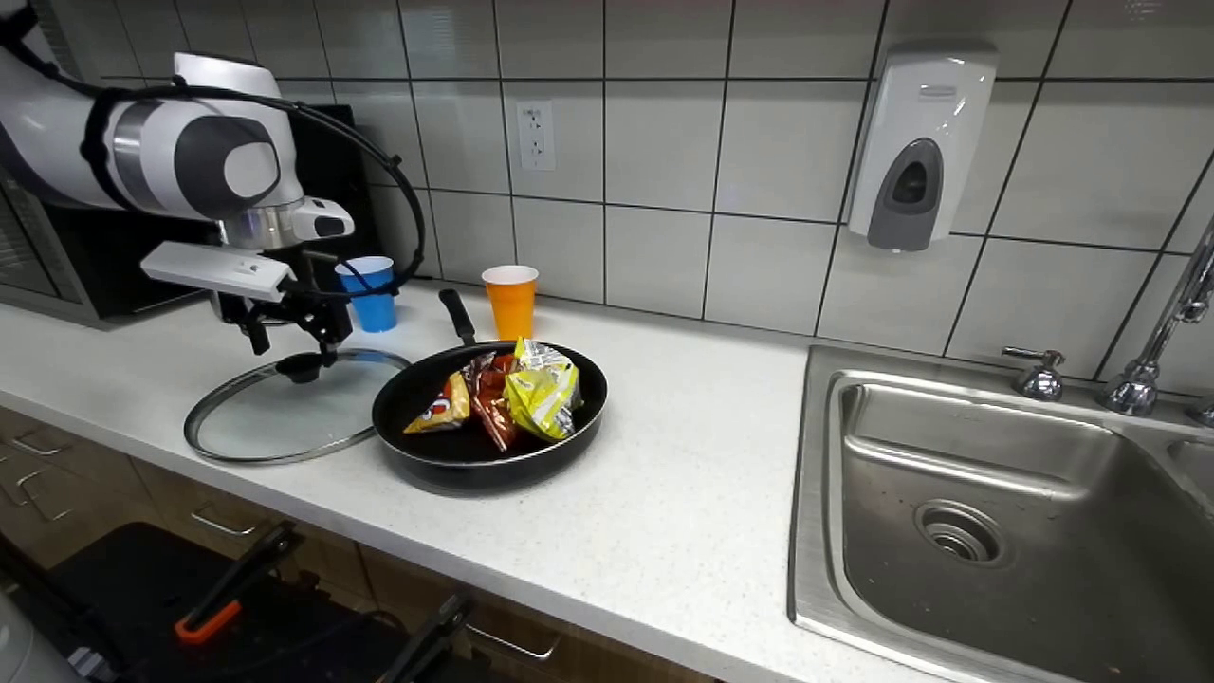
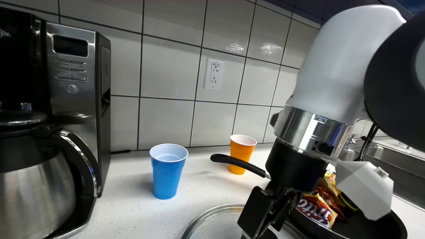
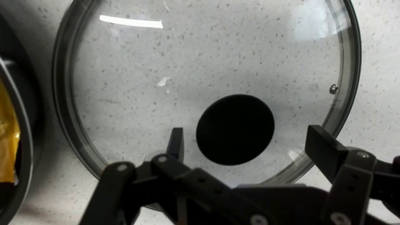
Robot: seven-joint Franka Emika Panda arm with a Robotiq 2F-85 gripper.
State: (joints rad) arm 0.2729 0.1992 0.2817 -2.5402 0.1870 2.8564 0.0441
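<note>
The fingers (image 3: 177, 142) are wide apart, and in the wrist view the round black knob (image 3: 235, 129) shows between them. It's on the glass lid (image 3: 168, 100), which lies on the speckled white surface (image 1: 683, 474), just beside a black pan (image 1: 484, 470) of snack bags (image 1: 493, 398). A tiled wall (image 1: 664, 142) stands behind. In an exterior view there's a coffee pot (image 2: 36, 196) that the wrist view doesn't show.

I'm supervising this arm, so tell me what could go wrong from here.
In the wrist view, the black knob of the glass lid looks off-centre between the open jaws of the gripper; closing might drag the lid sideways. The frying pan stands close beside that lid, so a slip could bump it. The yellow-green snack bag rises above the pan's rim; a knock might spill it.
</note>
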